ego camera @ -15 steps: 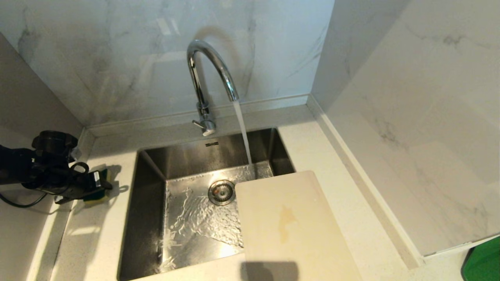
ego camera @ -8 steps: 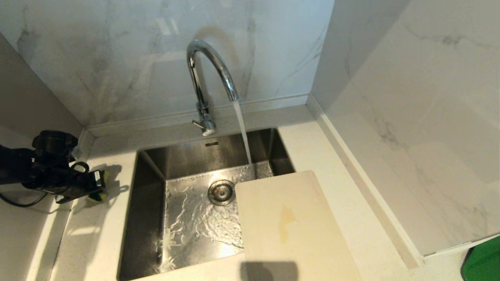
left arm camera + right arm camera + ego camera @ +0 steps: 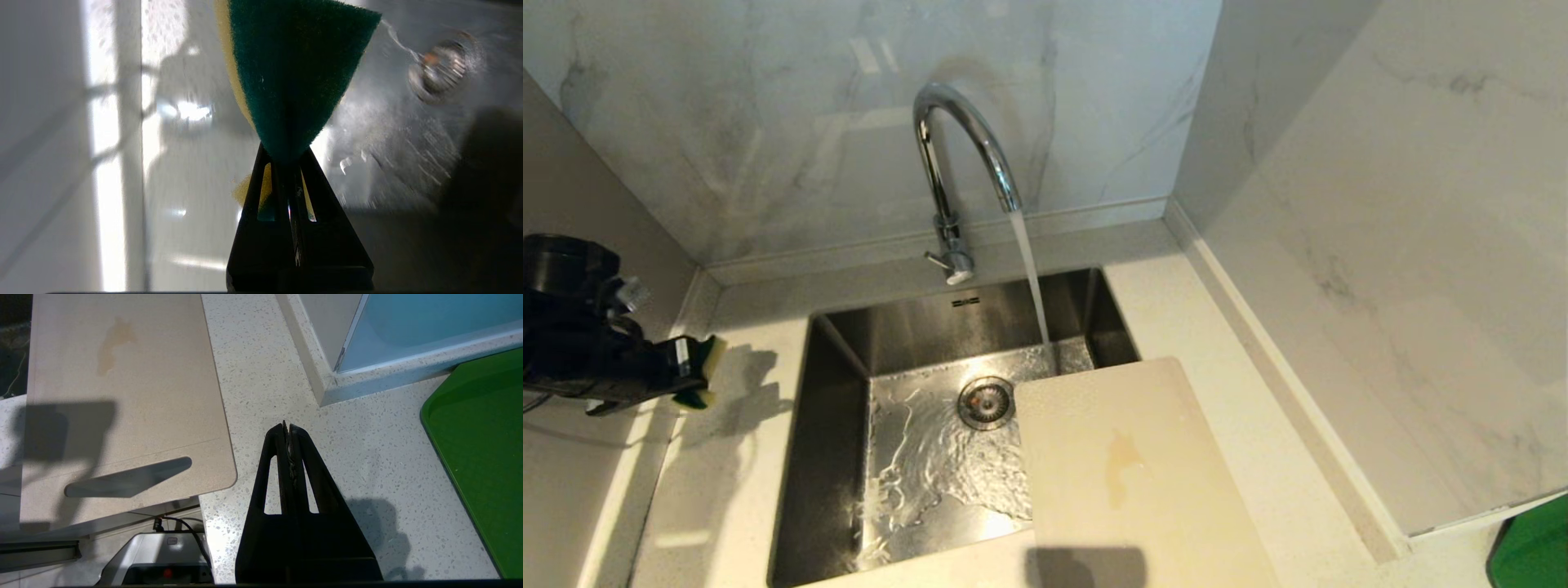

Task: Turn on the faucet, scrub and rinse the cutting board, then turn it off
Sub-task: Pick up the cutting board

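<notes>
Chrome faucet point(image 3: 960, 155) is running into the sink point(image 3: 841, 359); the cutting board point(image 3: 1127, 474) is lying beside it. The left claw point(image 3: 286, 157) is pinching the sponge point(image 3: 294, 69) thinly; scrubbing may be twisting it loose. The right claw point(image 3: 289, 430) is resting closed, empty, above the surface point(image 3: 367, 457).

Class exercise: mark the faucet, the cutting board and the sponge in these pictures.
faucet point(image 3: 968, 135): head view, on the arched chrome spout.
cutting board point(image 3: 1127, 465): head view, on its stained middle.
sponge point(image 3: 294, 77): left wrist view, on its green scrubbing face.
</notes>
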Tool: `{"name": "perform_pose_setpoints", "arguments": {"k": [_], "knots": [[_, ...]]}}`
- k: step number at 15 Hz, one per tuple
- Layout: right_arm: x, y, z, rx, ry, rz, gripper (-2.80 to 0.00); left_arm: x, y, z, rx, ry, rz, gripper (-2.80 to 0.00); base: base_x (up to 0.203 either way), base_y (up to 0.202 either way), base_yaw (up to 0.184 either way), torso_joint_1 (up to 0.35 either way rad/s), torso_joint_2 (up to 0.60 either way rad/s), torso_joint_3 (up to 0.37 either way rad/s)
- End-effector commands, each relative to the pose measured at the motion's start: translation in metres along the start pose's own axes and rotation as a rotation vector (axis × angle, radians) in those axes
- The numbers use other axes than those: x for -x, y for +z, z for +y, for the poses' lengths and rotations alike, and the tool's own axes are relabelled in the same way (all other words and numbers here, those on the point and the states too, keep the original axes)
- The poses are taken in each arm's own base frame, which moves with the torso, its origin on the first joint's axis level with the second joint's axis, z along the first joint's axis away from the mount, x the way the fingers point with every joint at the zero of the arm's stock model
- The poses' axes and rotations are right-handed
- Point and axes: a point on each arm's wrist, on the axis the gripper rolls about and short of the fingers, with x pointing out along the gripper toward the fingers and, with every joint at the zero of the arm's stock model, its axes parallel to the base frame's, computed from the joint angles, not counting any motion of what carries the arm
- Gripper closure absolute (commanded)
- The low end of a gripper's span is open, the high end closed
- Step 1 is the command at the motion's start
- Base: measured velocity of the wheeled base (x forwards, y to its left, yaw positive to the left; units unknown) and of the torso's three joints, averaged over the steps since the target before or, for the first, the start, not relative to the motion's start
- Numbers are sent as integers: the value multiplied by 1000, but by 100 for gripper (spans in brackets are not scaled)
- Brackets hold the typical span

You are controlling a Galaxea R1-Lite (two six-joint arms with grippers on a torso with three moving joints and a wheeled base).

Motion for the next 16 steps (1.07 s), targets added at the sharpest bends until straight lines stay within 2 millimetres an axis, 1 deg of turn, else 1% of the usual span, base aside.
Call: {"name": "perform_pose_setpoints", "arguments": {"k": [1, 4, 6, 8, 11, 13, 16], "knots": [[0, 0, 0, 0, -1, 2, 0, 76, -5, -6, -37, -44, -116, 0, 0, 0, 0, 0, 0, 0], [0, 0, 0, -1, -1, 1, 0, 143, -29, -9, -86, -78, -160, 0, 0, 0, 0, 0, 0, 0], [0, 0, 0, -1, -2, 2, 0, 180, -50, -9, -118, -108, -181, 0, 0, 0, 0, 0, 0, 0], [0, 0, 0, -1, -1, 2, 0, 211, -74, -7, -146, -139, -204, 0, 0, 0, 0, 0, 0, 0], [0, 0, 0, -1, -1, 2, 0, 251, -107, 3, -160, -161, -259, 0, 0, 0, 0, 0, 0, 0], [0, 0, 0, -1, -1, 2, 0, 272, -123, 10, -163, -154, -306, 0, 0, 0, 0, 0, 0, 0], [0, 0, 0, -1, -1, 0, 0, 299, -147, 20, -201, -133, -427, 0, 0, 0, 0, 0, 0, 0]]}}
